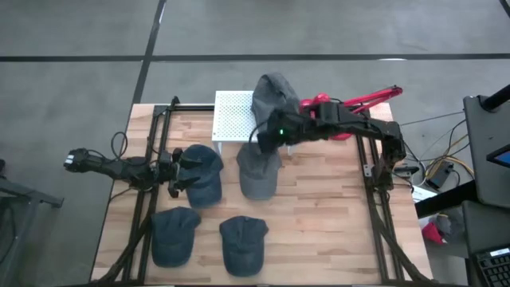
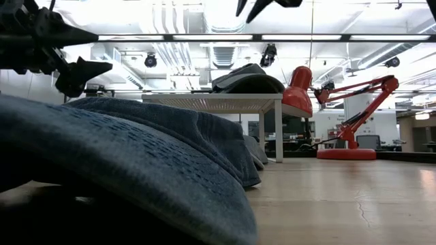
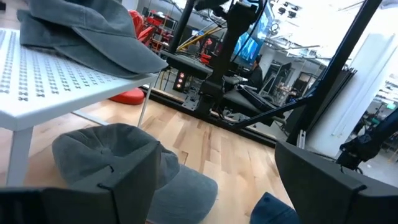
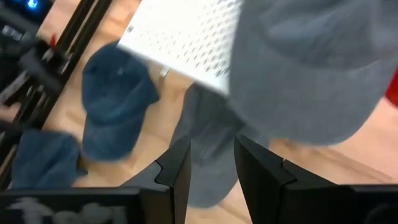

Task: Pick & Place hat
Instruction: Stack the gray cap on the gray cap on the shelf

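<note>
5 hats in the high view: a grey hat on the white perforated stand at the far edge of the counter, a second grey hat on the wood just in front of the stand, a blue hat to its left, and 2 more blue hats at the near edge. Right gripper sits above the gap between stand and second grey hat, holding nothing. Left gripper is at the blue hat's left edge.

Low view: blue fabric fills the near left; the stand with the grey hat on top shows behind, red desk lamp to the right.

Left wrist view: jaws wide, empty, facing the second grey hat and the stand.

Right wrist view: jaws narrow with a small gap, nothing between them; second grey hat below, stand and grey hat beyond.
</note>
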